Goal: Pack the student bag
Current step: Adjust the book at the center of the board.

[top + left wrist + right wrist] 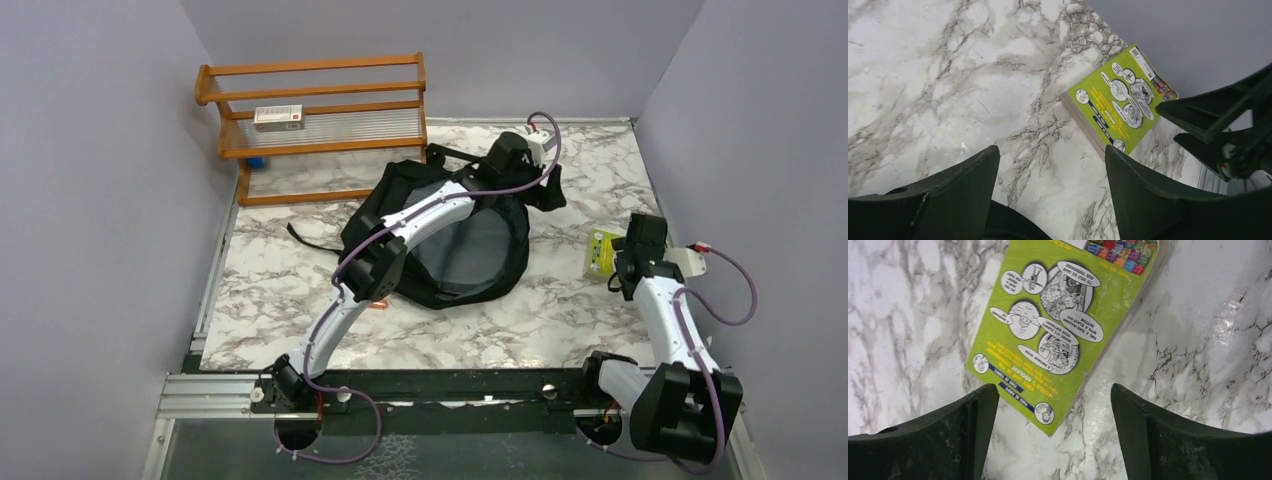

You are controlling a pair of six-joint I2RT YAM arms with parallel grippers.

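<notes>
The bag [470,255] is lying open mid-way along the counter [290,290], under the left arm [400,225]. The left gripper [1050,165] is hanging spread, empty; the right gripper [1053,400] is hovering spread over a green book [1058,325].

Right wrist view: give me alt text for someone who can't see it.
A lime-green book with cartoon speech bubbles lies flat on the marble table, its near corner showing between the right arm's dark fingers, open wide and holding nothing.
</notes>
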